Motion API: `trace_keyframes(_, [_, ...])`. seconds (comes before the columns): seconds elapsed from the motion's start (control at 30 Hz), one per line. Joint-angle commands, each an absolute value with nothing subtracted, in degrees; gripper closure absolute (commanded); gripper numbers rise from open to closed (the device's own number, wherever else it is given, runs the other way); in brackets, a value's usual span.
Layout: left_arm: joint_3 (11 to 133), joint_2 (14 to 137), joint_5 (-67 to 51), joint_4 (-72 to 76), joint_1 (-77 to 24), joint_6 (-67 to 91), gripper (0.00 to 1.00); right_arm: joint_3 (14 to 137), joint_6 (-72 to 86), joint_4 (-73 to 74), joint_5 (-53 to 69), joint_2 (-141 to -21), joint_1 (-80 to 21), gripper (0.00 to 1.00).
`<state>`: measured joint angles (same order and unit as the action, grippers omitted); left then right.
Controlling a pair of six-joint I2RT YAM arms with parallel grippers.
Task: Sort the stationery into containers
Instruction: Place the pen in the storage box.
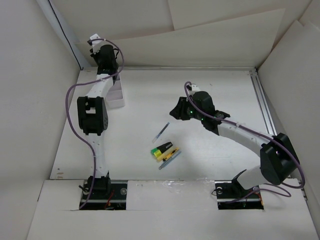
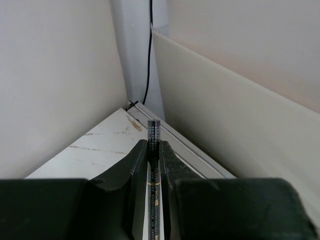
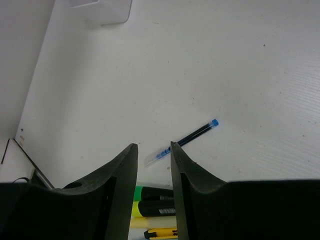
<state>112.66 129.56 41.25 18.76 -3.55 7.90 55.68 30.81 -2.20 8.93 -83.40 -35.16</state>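
Note:
My left gripper (image 1: 100,50) is raised at the back left, above the far end of the white container (image 1: 116,95). In the left wrist view it (image 2: 153,148) is shut on a thin dark patterned pen (image 2: 153,132) that sticks out toward the wall corner. My right gripper (image 1: 176,111) is open and empty above mid-table. In the right wrist view it (image 3: 152,148) hovers over a blue pen (image 3: 194,134), also in the top view (image 1: 161,131). Green and yellow highlighters (image 3: 152,200) lie just nearer, seen from above (image 1: 162,149) beside a grey pen (image 1: 170,160).
A yellow utility knife (image 3: 162,233) lies next to the highlighters. The container also shows at the top of the right wrist view (image 3: 102,11). White walls close in the table at left, back and right. A metal rail (image 1: 265,107) runs along the right side.

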Motion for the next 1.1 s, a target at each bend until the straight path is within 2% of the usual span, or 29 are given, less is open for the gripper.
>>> trace_keyframes(0.0, [115.84, 130.16, 42.54, 22.85, -3.87, 6.24, 1.00, 55.72, 29.79, -6.32, 10.02, -83.67, -34.72, 0.61])
trace_keyframes(1.07, [102.92, 130.25, 51.68, 46.32, -9.05, -10.98, 1.00, 54.67, 28.74, -7.38, 10.54, -82.00, -34.72, 0.61])
